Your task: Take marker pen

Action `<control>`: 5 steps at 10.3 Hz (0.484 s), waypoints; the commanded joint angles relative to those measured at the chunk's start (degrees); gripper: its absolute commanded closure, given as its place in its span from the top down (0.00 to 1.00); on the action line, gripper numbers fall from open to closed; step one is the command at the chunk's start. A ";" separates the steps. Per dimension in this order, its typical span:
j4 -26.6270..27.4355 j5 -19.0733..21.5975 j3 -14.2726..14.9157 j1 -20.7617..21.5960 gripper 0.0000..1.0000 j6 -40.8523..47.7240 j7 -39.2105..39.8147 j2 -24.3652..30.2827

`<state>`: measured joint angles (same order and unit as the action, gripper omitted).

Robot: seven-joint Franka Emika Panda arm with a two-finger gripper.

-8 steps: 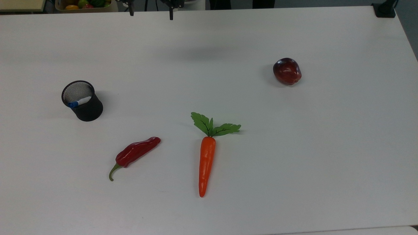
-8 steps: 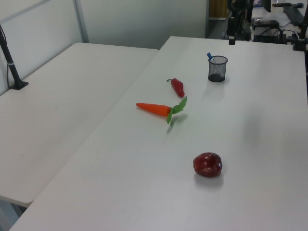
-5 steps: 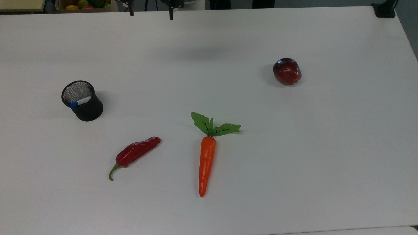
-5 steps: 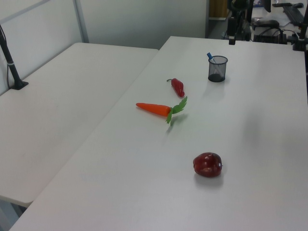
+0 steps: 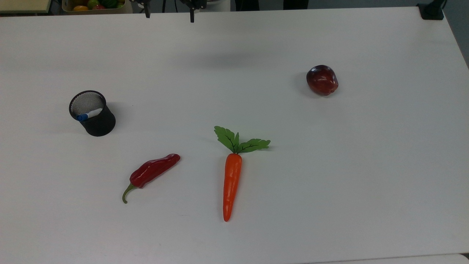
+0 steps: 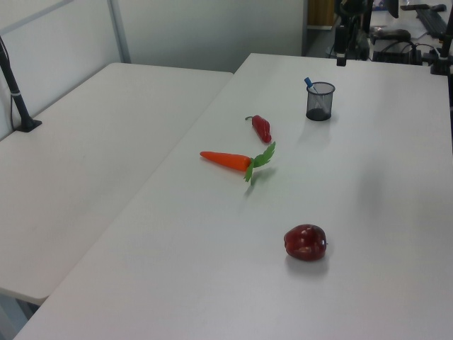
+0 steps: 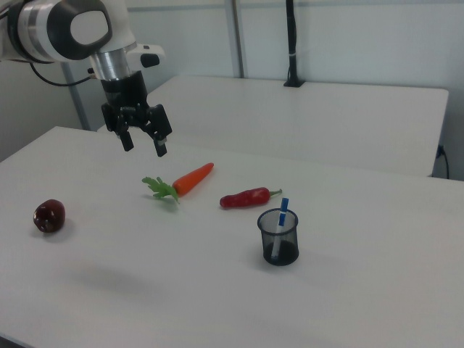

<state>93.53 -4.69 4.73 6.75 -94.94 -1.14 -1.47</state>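
With the gripper (image 7: 143, 143) spread wide, high at the right view's upper left, a careless grab at the pen (image 7: 280, 223) risked tipping its cup (image 7: 278, 239).

marker pen (image 7: 280, 226): you won't read any print on the white barrel or the blue cap, it's too small to make out
mesh cup (image 5: 92, 113): plain black, no label
carrot (image 5: 231, 180): no sticker or mark
red chili pepper (image 5: 152, 171): nothing printed on it
apple (image 5: 322, 80): no sticker you can see
worktop (image 5: 329, 176): bare white, no signs or numbers
robot arm (image 7: 69, 29): no brand or number you can read on its casing
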 commanded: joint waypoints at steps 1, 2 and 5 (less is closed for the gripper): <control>0.60 1.00 0.46 -1.55 1.00 0.73 1.58 0.33; 0.60 0.91 0.46 -2.43 1.00 0.38 1.75 -0.11; 0.60 0.65 0.46 -8.04 1.00 -6.90 2.37 -3.00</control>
<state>93.74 -4.70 4.84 2.18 -96.84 -0.51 -2.53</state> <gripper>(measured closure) 0.000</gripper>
